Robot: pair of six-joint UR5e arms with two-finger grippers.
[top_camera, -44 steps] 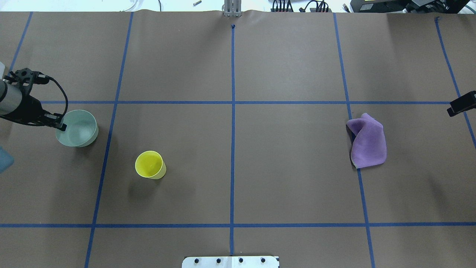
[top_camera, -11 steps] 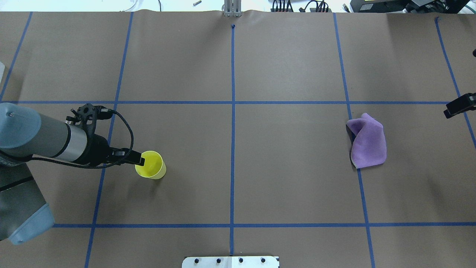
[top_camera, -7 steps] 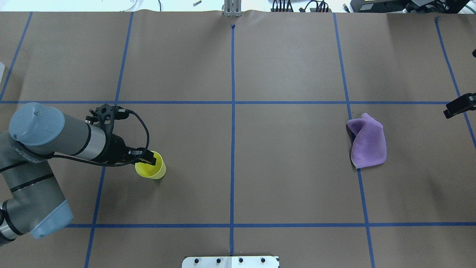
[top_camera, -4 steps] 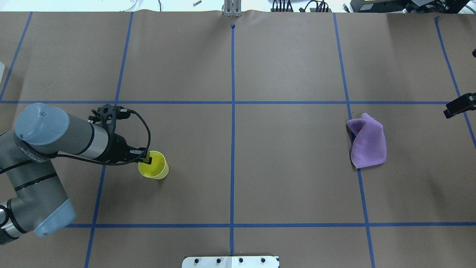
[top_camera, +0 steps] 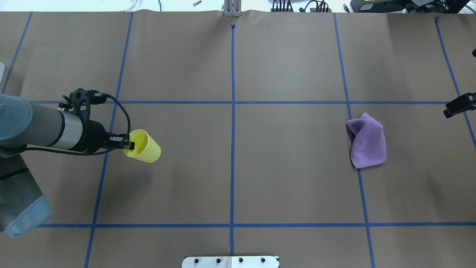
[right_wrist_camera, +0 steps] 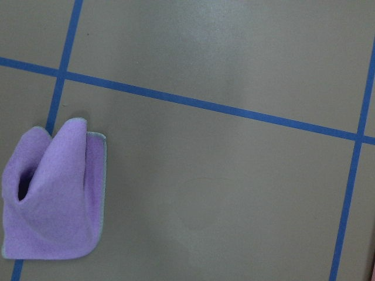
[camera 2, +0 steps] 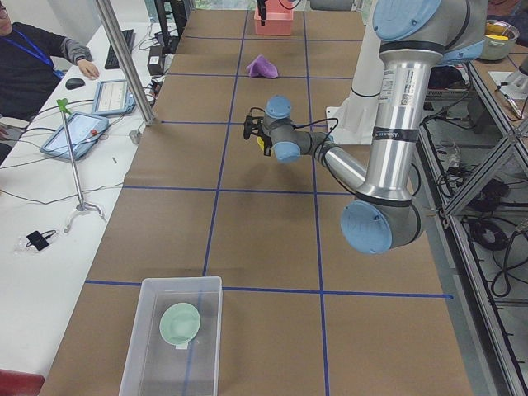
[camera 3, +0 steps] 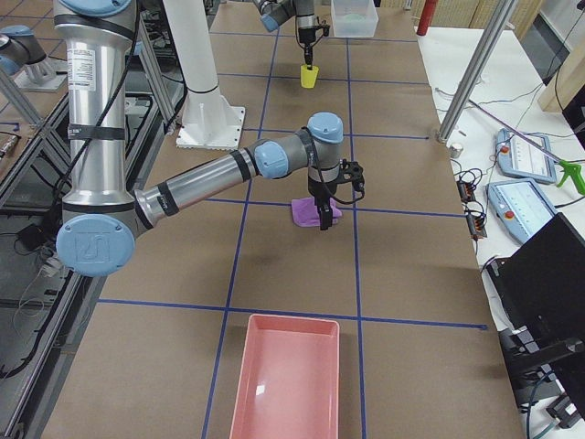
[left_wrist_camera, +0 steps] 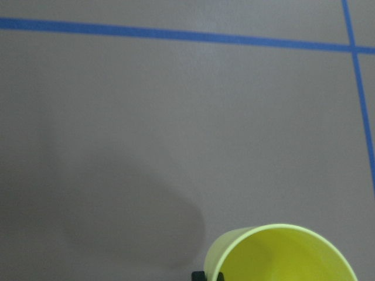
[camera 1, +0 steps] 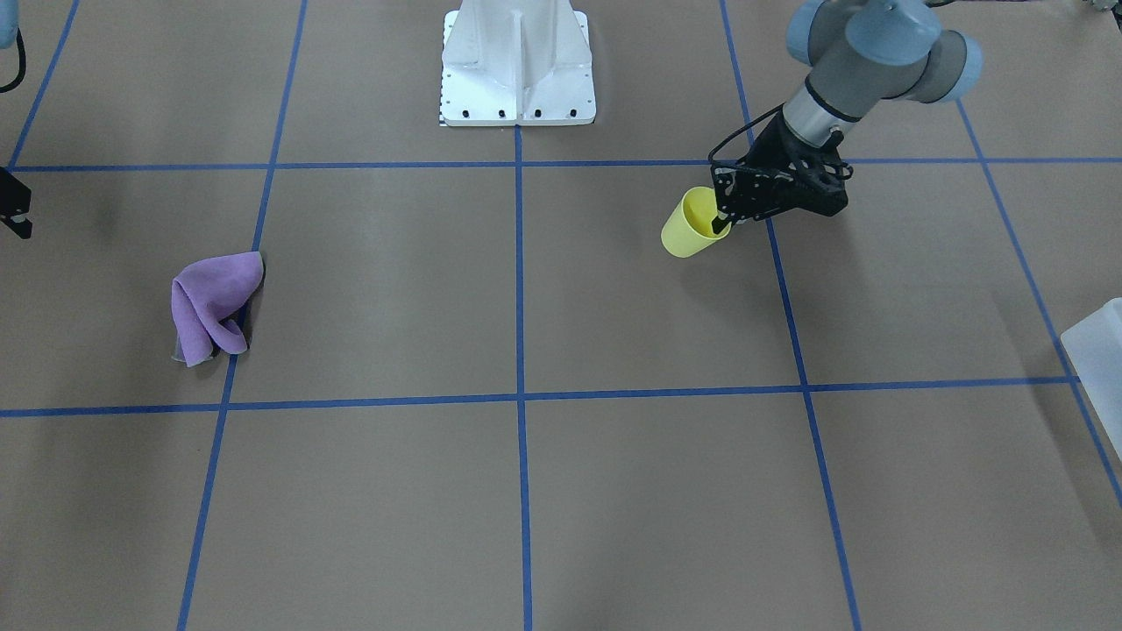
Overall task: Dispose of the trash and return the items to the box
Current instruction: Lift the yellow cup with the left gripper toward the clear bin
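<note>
The left gripper (top_camera: 128, 143), at mid-left of the overhead view, is pinched onto the rim of the yellow cup (top_camera: 144, 147), with one finger inside the mouth and one outside. The cup hangs tilted, its mouth toward the arm. Its shadow lower in the frame suggests it is clear of the worktop (top_camera: 290, 178).

The step in hand looks like carrying the cup to the box (camera 2: 140, 330), at the bottom left of the left-side view, where the green bowl (camera 2: 180, 322) lies inside. A rim pinch on a thin wall lets the cup swing, so the move calls for smooth travel, enough height to clear the box wall, and lowering beside or into the bowl before letting go.

The right gripper (camera 3: 322, 218) hangs over the purple cloth (top_camera: 367, 141); I cannot tell how wide it stands.

The worktop is brown paper gridded with blue tape. A pink tray (camera 3: 288, 384) sits at the bottom of the right-side view.
</note>
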